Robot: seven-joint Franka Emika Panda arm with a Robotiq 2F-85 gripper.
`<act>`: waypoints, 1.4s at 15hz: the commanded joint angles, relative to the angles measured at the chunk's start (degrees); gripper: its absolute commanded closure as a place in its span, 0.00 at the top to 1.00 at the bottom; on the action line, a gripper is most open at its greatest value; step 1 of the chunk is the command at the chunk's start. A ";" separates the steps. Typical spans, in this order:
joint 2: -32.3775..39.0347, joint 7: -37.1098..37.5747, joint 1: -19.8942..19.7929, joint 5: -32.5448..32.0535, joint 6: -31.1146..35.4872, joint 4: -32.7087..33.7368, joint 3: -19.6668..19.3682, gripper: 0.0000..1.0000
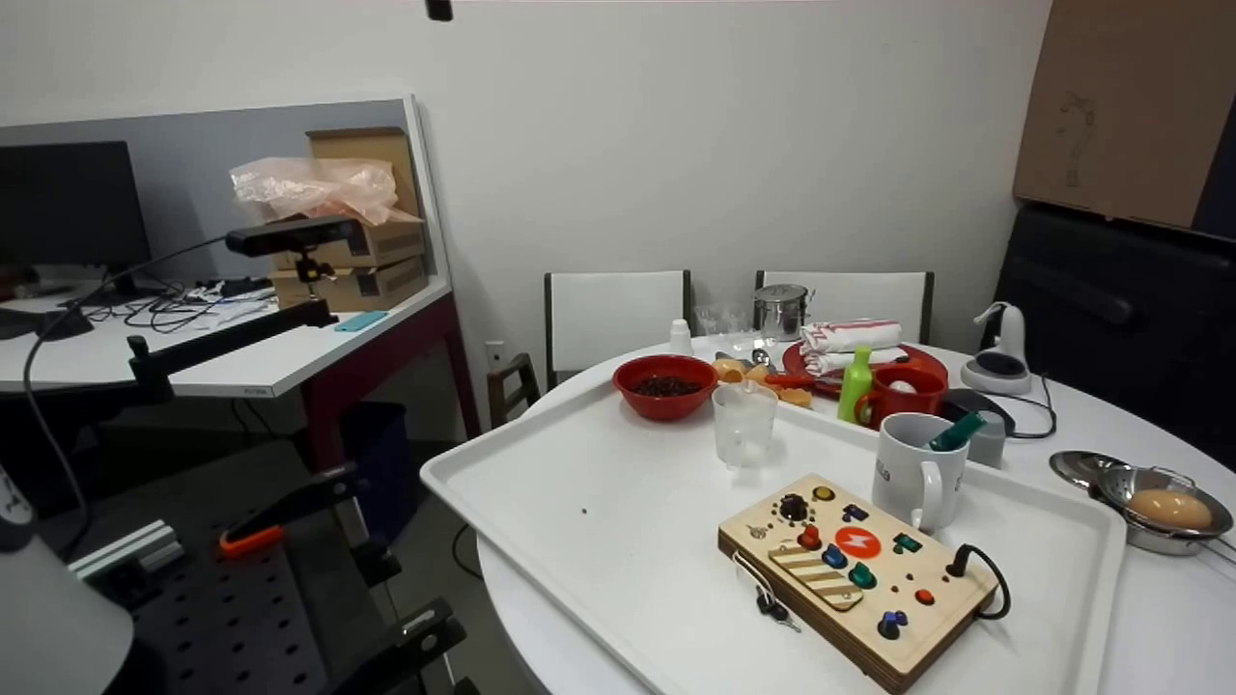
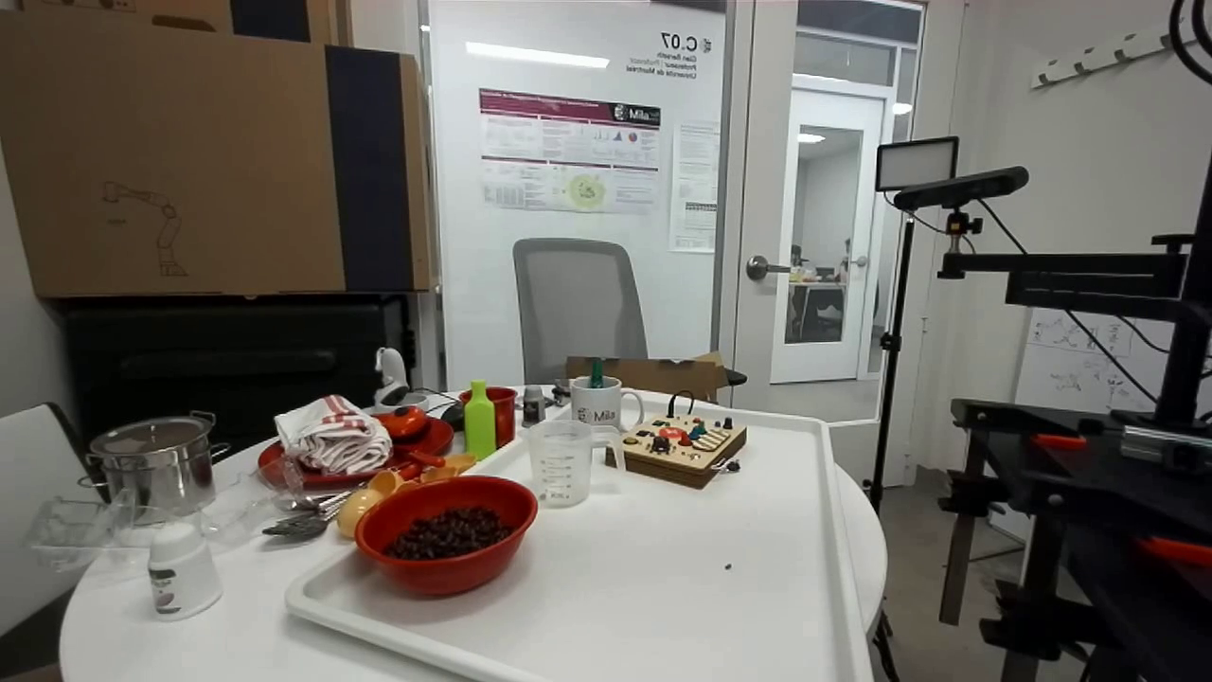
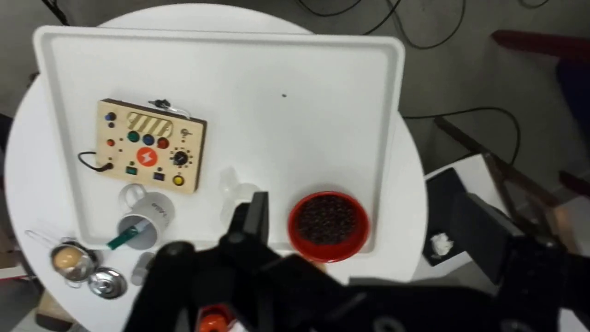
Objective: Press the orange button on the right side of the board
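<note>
The board (image 3: pixel 128 156) lay flat on a white tray (image 3: pixel 322 92) set on the round counter (image 1: pixel 1173 618), toward the counter's edge nearest the grey office chair (image 2: pixel 579 303). Its orange button (image 3: pixel 110 142) sat at the end facing that edge, near where a black cable (image 1: pixel 1005 582) plugged in. The tool (image 3: pixel 364 207), as the wrist view had it, held its two fingers spread wide, well away from the board. I saw a white mug (image 1: pixel 903 473) just beside the board and a clear measuring cup (image 2: pixel 559 466) between the board and a red bowl (image 2: pixel 440 576) of dark beans (image 2: pixel 450 533). Close to the counter's edge, outside the tray, a small steel pan (image 1: pixel 1173 543) held a brown egg-shaped thing (image 1: pixel 1168 509).
</note>
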 commanded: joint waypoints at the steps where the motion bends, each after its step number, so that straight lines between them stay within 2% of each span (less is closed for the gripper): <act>1: 4.01 6.19 -5.17 -5.85 3.77 0.70 -1.37 1.00; 2: 4.29 8.31 -5.79 -6.51 2.77 0.96 -1.10 1.00; 3: 3.00 3.93 -4.29 -4.79 2.76 -0.02 -2.16 1.00; 9: 5.72 9.43 -5.73 -6.32 4.43 -0.01 -1.43 1.00; 14: 13.45 20.78 -11.94 -11.98 16.85 -0.44 -3.73 1.00; 18: 22.30 29.96 -16.24 -17.49 23.21 2.20 -6.93 1.00; 19: 24.68 28.33 -16.26 -16.54 22.66 3.26 -8.46 1.00; 21: 29.01 20.93 -15.45 -10.51 20.92 5.20 -11.49 1.00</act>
